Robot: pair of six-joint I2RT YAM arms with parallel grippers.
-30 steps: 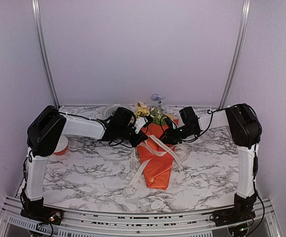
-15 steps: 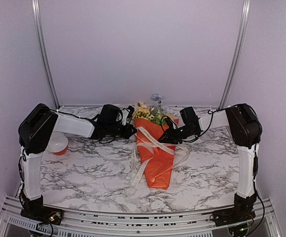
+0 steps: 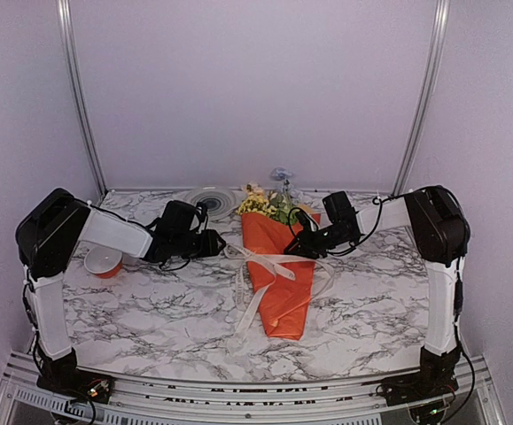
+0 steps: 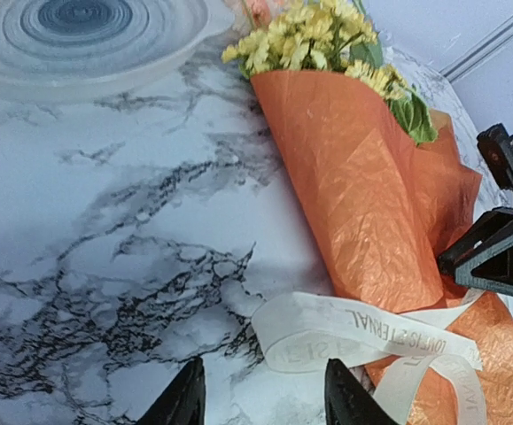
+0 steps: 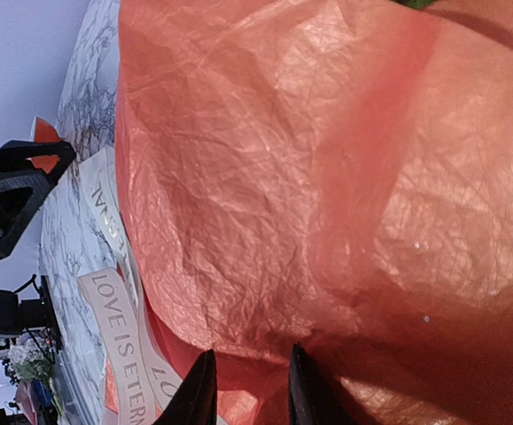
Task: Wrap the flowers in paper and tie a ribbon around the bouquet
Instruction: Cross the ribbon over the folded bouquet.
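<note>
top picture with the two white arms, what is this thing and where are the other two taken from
It is a robot: two arms bolted at the near edge of a marble-patterned table, each ending in a two-finger gripper. The top picture comes from a fixed camera above and behind them. The other two come from cameras on the wrists, so the black prongs at their bottom edges are the robot's own fingers. On the table lies a bouquet: yellow flowers in a cone of orange paper, with a cream printed ribbon looped across it. A clear round dish sits at the back and an orange-and-white spool on the left. The left gripper is open and empty, just short of the ribbon. The right gripper appears to pinch the paper's edge.
</note>
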